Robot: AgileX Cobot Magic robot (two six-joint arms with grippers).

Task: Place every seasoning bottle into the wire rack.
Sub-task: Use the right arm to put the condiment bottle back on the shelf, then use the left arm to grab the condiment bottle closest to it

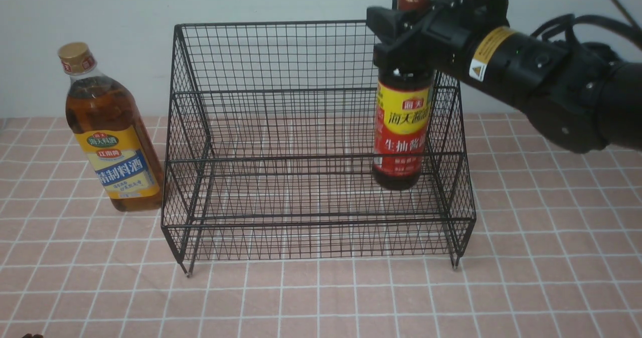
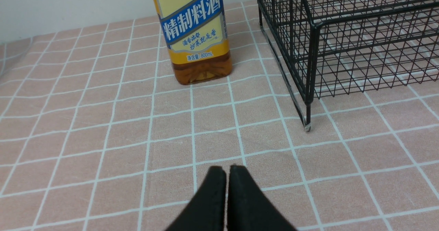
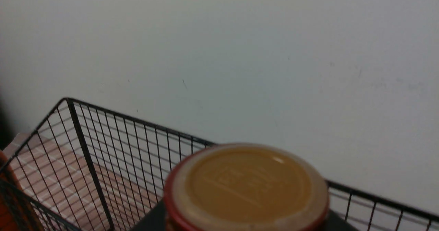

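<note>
The wire rack (image 1: pixel 276 24) stands mid-table, open at the top. Outside it, just beside its left wall, the amber bottle (image 1: pixel 113 142) stands upright on the checked cloth (image 1: pixel 551 258). This puts it on the left arm's side.

The soy-sauce bottle (image 1: pixel 403 127) hangs upright inside the rack's right end, close to the side wall. I cannot tell whether its base touches a step.

The right gripper (image 1: pixel 404 37) clamps its red neck from the side, so what remains looks like a straight drop.

The left gripper (image 2: pixel 226 176) is closed on nothing, low over the cloth, with the amber bottle ahead of it.
</note>
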